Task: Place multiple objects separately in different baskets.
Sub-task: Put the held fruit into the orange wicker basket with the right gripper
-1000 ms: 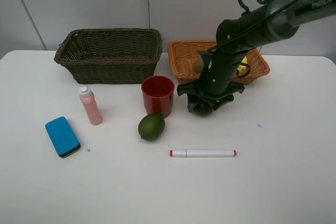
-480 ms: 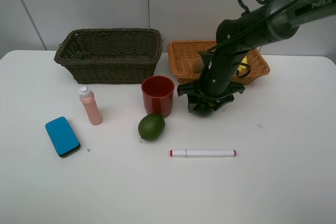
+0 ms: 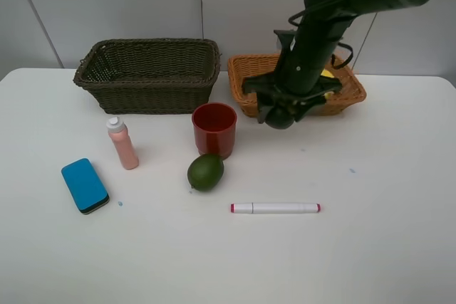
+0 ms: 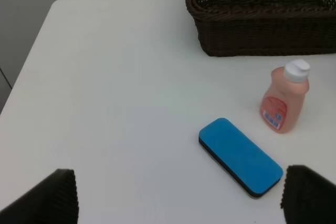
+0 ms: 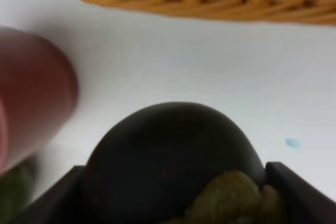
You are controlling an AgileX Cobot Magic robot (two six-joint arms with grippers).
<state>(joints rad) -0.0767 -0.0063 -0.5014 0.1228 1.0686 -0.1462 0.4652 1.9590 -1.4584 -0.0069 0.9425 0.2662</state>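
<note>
Red cup [image 3: 214, 129] just beside orange basket [image 3: 241, 82]

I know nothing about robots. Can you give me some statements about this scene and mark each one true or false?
1. The right gripper holds a dark fruit. True.
2. The red cup lies on its side. False: it stands upright.
3. The marker stands on end. False: it lies flat on the table.
4. The blue eraser lies near the pink bottle, not touching it. True.
5. The green fruit sits inside the red cup. False: it is on the table beside the cup.
</note>
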